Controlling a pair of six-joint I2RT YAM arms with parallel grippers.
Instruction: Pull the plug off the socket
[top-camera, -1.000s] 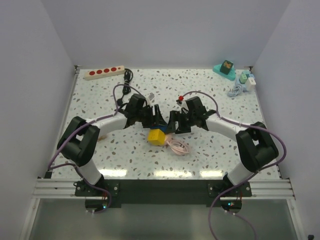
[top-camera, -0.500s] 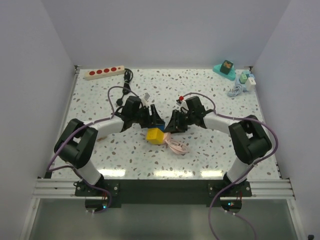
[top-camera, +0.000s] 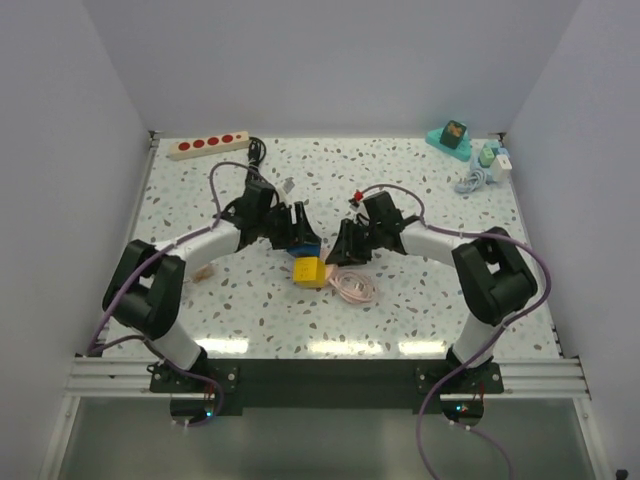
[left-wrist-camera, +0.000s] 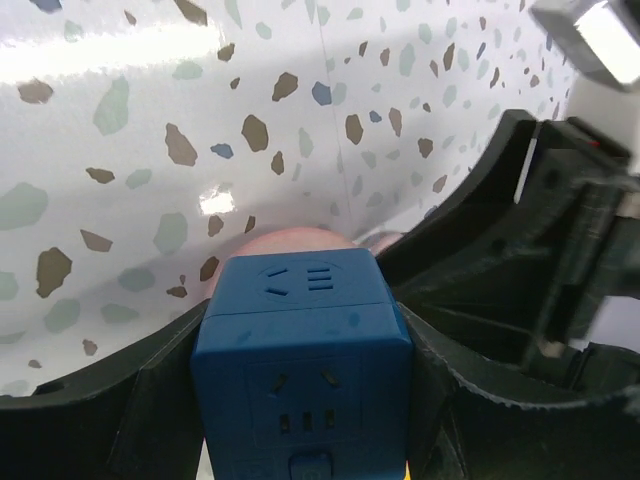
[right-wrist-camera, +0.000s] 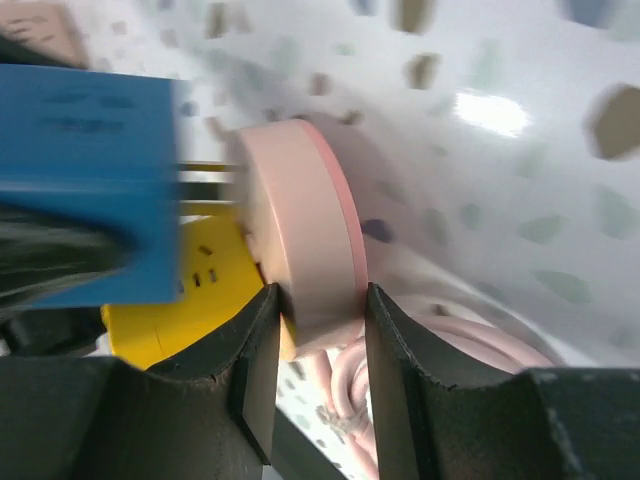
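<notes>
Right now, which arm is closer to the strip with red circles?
Left. The left end effector, gripping the blue cube, is mid-table, nearer the power strip; the right end effector, gripping the pink disc, is farther right.

Pink plug (right-wrist-camera: 300, 230) partly out of blue socket (left-wrist-camera: 300, 340)

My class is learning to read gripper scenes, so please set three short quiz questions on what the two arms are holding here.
1. True or false: the right gripper is shut on the pink round plug.
2. The left gripper holds: A yellow cube, B blue cube socket, C power strip?
3. What shows in the gap between plug and socket?
Key: 1 true; 2 B; 3 metal prongs.
</notes>
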